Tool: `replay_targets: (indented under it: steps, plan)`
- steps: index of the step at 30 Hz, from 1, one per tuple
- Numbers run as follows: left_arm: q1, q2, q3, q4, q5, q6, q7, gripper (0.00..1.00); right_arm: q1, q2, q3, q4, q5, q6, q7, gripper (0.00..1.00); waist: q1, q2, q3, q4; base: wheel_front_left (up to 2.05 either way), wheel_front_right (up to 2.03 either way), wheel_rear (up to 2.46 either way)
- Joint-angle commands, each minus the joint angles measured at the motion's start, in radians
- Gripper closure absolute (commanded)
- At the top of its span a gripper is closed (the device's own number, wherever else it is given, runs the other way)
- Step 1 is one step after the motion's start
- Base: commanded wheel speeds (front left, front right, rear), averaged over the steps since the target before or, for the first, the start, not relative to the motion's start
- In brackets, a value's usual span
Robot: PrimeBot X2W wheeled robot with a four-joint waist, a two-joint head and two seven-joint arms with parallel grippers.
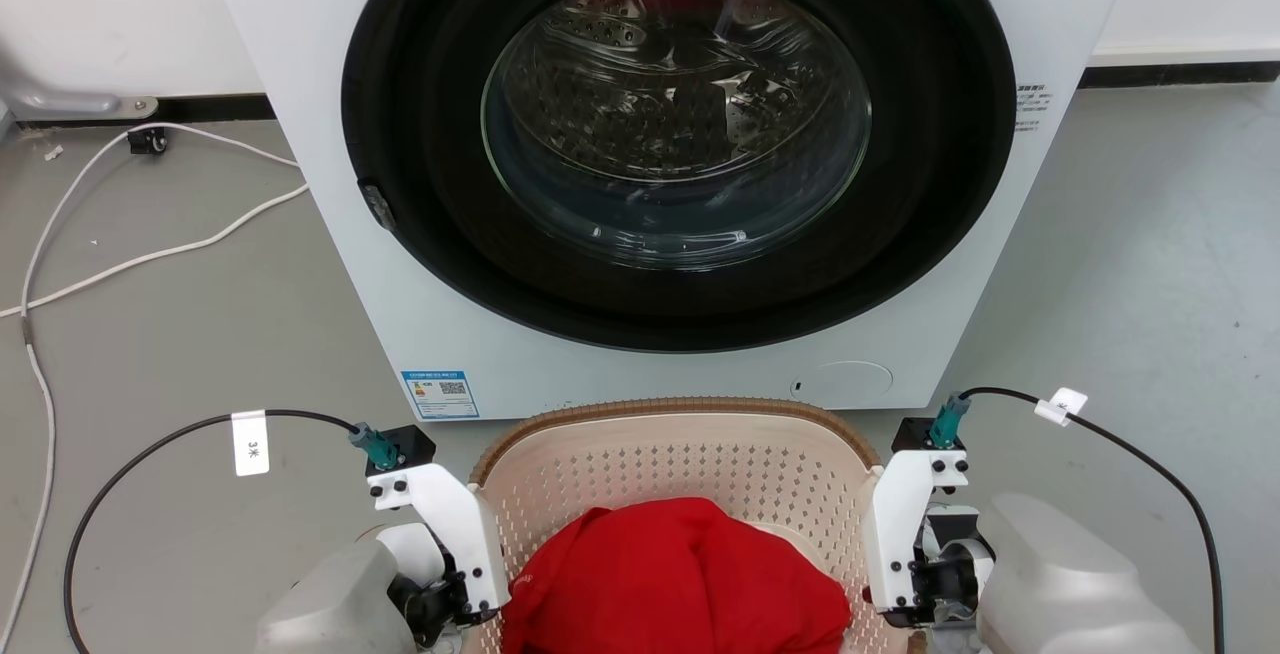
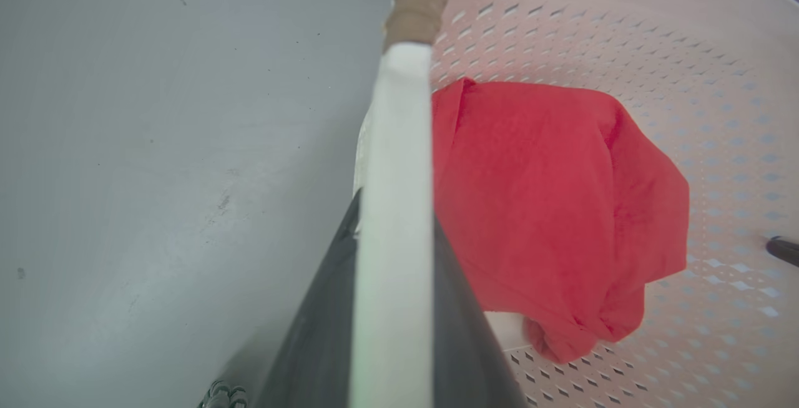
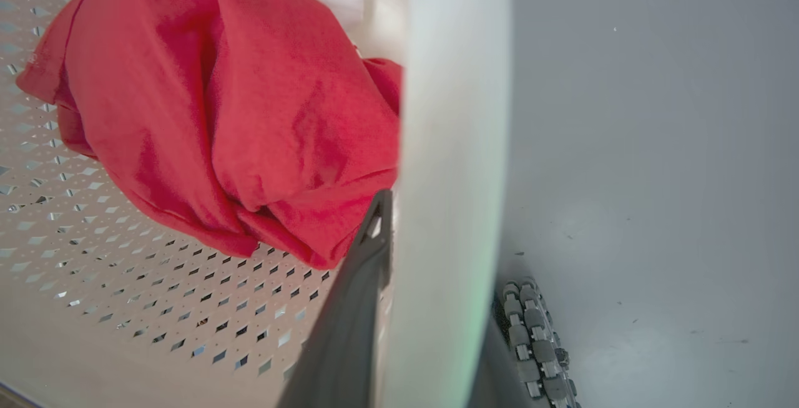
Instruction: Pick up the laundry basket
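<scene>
Clerk: Item one: laundry basket [image 1: 680,405], cream, perforated walls, brown woven-look rim. Location?

Checker: Near centre in the head view, just in front of the washing machine [image 1: 480,334], between the two wrists. Whether it touches the floor [image 1: 150,354] cannot be told.

Clerk: Contents?

Checker: One red cloth [image 1: 680,574], bunched, lying in the near part of the basket.

Clerk: Next, left gripper [image 2: 396,211]. State?

Checker: Jaws pinching the basket's white left handle [image 2: 399,121]. One dark finger [image 2: 318,333] on the outer side toward the floor, the other on the inner side toward the cloth.

Clerk: And right gripper [image 3: 437,227]?

Checker: Jaws set around the white right handle [image 3: 452,115]. Inner finger [image 3: 349,320] lies against it; the outer one is mostly hidden behind it, with a dark sliver at the bottom. Entered as pinching the handle.

Clerk: Surroundings, nearest first.

Checker: Ribbed grey wheel [image 3: 530,339] on the floor, just right of the right handle. Black cable with white tag [image 1: 250,442] running left from the left wrist; a second black cable [image 1: 1150,454] running right from the right wrist. Machine: white front, round dark door [image 1: 680,134] with glass centre, blue label [image 1: 440,394] low on its left. White cable [image 1: 150,256] on the floor, far left.
</scene>
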Motion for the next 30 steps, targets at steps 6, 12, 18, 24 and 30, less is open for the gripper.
replay_targets:
  steps: [6, 12, 18, 24, 30]
  plan:
    - [0.013, -0.022, -0.002, -0.012, -0.009, -0.013, -0.007, 1.0, 0.005, 0.032, -0.001, -0.015, 0.014, 0.015, 0.006, 1.0, 0.0, 0.0, -0.001, 0.001, 0.0, 0.0, 0.0]
    - [0.011, -0.025, -0.004, -0.01, -0.01, -0.013, -0.009, 1.0, 0.005, 0.032, -0.001, -0.015, 0.016, 0.015, 0.007, 1.0, 0.0, 0.0, -0.001, 0.002, 0.0, 0.0, 0.0]
    - [0.012, -0.027, -0.005, -0.01, -0.015, -0.013, -0.011, 1.0, 0.002, 0.032, 0.002, -0.015, 0.019, 0.015, 0.007, 1.0, 0.0, 0.0, -0.002, 0.002, 0.0, 0.0, 0.0]
    - [0.012, -0.026, -0.006, -0.013, -0.018, -0.013, -0.013, 1.0, 0.0, 0.032, 0.001, -0.015, 0.019, 0.015, 0.002, 1.0, 0.0, 0.0, -0.001, 0.003, 0.0, 0.0, 0.0]
    - [0.014, -0.025, -0.007, -0.013, -0.019, -0.013, -0.018, 1.0, 0.003, 0.032, -0.001, -0.015, 0.018, 0.015, 0.005, 1.0, 0.0, 0.0, -0.002, 0.003, 0.0, 0.0, 0.0]
